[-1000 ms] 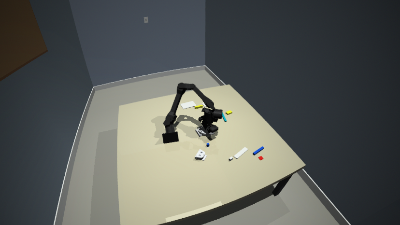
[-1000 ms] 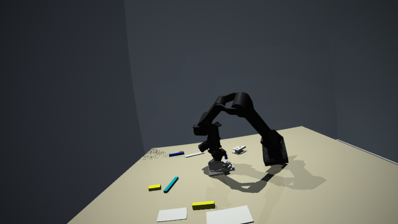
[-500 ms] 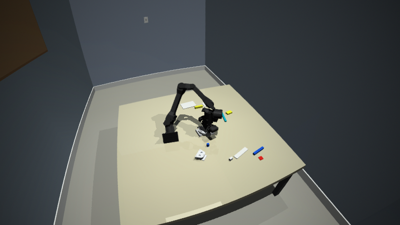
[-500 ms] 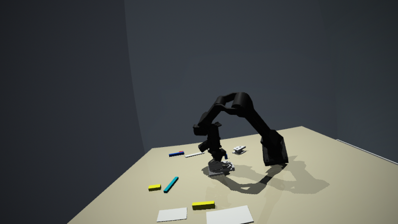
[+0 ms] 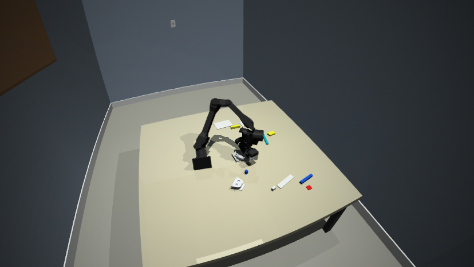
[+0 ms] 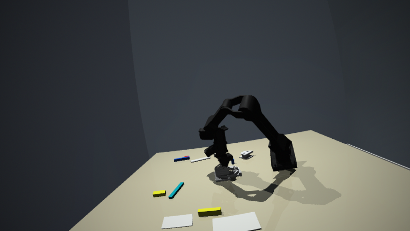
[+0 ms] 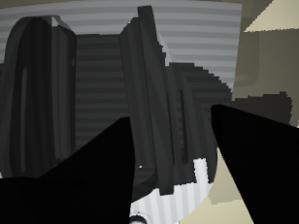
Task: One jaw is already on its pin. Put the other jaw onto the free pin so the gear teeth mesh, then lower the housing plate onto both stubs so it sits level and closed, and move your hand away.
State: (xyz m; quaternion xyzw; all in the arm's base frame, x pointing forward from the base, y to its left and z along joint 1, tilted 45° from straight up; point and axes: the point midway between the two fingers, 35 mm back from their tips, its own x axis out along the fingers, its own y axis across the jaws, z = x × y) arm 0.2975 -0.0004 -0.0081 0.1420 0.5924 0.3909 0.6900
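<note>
The pale bench (image 5: 172,212) (image 6: 128,206) (image 7: 286,52) meets dark walls (image 5: 331,66) (image 6: 229,51) beyond its edges; in the top view, the white base (image 5: 234,158) (image 6: 220,180) (image 7: 204,28) lies inward from the right edge, the arm's foot standing towards the left edge; the end effector (image 5: 250,158) (image 6: 226,169) (image 7: 172,120) is closed on what appears to be the loose jaw (image 7: 182,144), probably to steady it over the free pin; that jaw lies directly between the fingertips, above the base; whether its teeth mesh cannot be told; the holed housing plate (image 5: 237,181) (image 6: 247,152) sits raised and apart, nearer the bench's near edge than the end effector, probably propped there for easier gripping; lowering it onto both stubs remains to be done.
</note>
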